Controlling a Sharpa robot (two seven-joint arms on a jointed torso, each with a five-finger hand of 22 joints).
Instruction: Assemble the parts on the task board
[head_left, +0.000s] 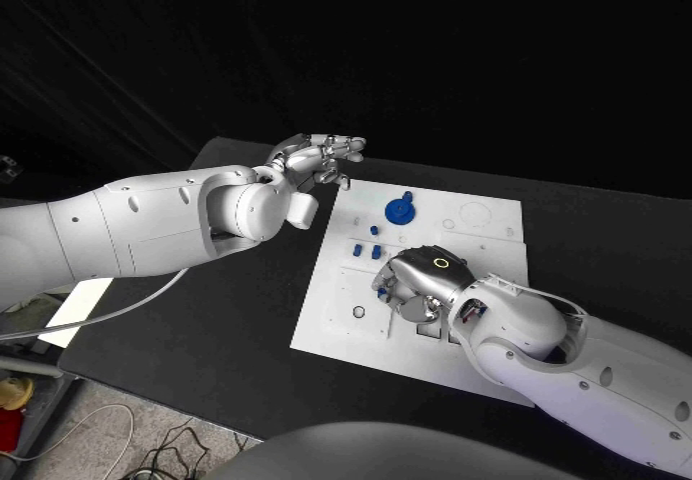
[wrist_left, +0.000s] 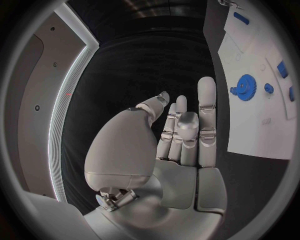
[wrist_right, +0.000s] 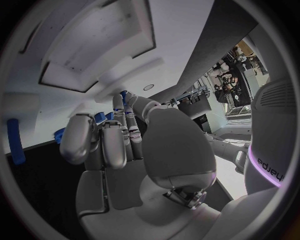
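The white task board (head_left: 483, 225) lies in the middle of the table. A blue gear (head_left: 401, 209) stands near its far edge, and small blue parts (head_left: 358, 248) lie just nearer. My right hand (head_left: 415, 283) hovers low over the board's middle with its fingers curled down. In the right wrist view a speck of blue (wrist_right: 123, 93) sits between the thumb and a fingertip (wrist_right: 117, 102) of my right hand (wrist_right: 125, 145); whether it is pinched is unclear. My left hand (head_left: 320, 158) is raised off the board's far left corner, fingers apart and holding nothing. The left wrist view shows the gear (wrist_left: 245, 85) beside that hand (wrist_left: 181, 135).
The black table (head_left: 202, 320) spreads around the board. A pale sheet (head_left: 80, 305) lies at its left edge under my left arm. A long blue peg (wrist_right: 15, 140) lies on the board in the right wrist view.
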